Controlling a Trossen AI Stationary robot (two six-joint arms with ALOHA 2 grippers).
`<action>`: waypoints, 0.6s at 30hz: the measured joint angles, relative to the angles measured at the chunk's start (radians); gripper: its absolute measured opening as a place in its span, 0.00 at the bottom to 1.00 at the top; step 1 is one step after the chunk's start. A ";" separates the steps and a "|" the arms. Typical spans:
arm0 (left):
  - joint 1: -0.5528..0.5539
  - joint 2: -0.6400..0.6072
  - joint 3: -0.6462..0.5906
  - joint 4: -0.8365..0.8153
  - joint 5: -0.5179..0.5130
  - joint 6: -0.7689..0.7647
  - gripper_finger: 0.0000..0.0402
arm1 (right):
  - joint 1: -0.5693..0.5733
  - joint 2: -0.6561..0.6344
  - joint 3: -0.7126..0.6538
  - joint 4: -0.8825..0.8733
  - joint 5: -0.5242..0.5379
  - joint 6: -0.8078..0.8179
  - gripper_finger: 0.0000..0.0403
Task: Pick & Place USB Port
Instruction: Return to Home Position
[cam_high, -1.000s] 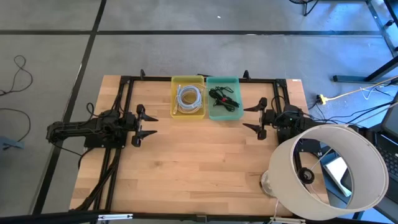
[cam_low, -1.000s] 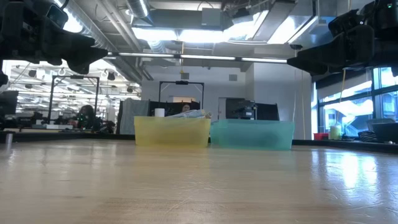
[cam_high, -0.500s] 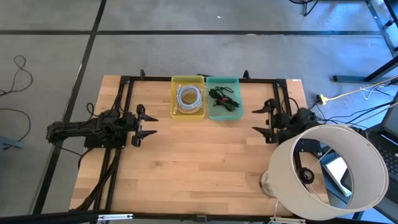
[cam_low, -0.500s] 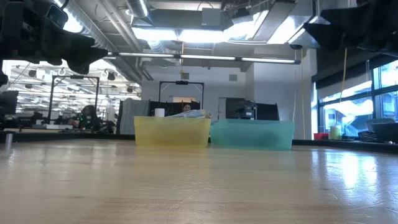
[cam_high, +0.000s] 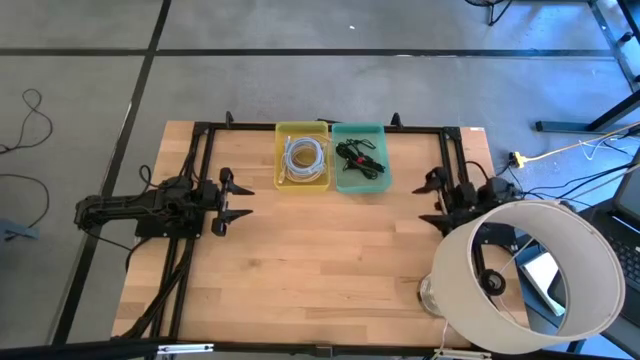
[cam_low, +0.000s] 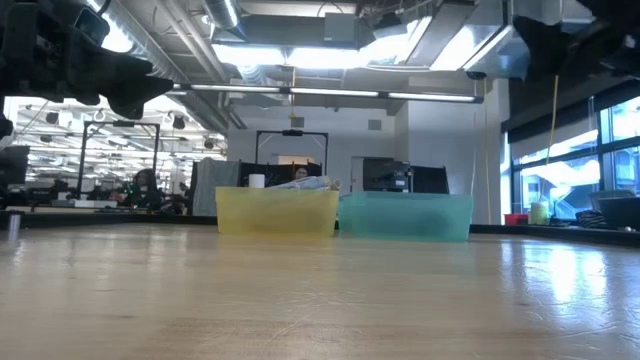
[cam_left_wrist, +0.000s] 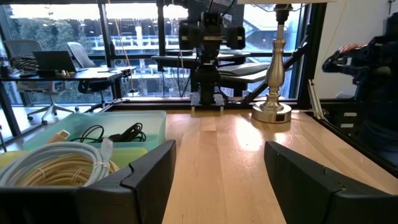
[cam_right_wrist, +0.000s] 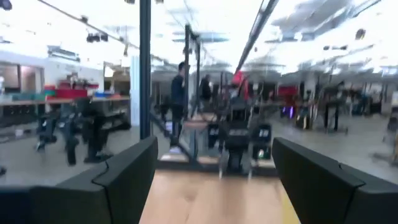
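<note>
Pale cable coil lies inside yellow bin at the table's far edge, middle. The coil is looped flat and fills most of the bin floor; in the low view its top shows just above the rim. Black cable lies bunched in teal bin, just beside the yellow one on the right-arm side. Both bins stand upright and in line.

Left gripper hangs above the left half of the table, pointing toward centre, nothing in it. Its fingers are partly spread. It is well apart from the bins, on their near side.

Right gripper hangs over the right edge, facing the left one. Its fingers are wide apart and carry nothing. It is near the teal bin but not over it.

Lamp with a white shade stands at the near right corner, partly covering the right arm from above. The wood between the grippers is bare. A person stands far back in the room, blurred.
</note>
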 joint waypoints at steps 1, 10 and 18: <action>0.000 0.000 0.000 0.000 0.000 0.000 0.60 | 0.007 -0.026 0.000 -0.051 -0.001 0.003 0.80; 0.000 0.002 0.000 0.000 -0.002 0.000 0.60 | 0.087 -0.021 -0.067 -0.196 -0.013 0.024 0.80; 0.000 0.002 0.000 0.000 -0.003 0.000 0.60 | 0.129 -0.022 -0.067 -0.163 0.045 -0.018 0.80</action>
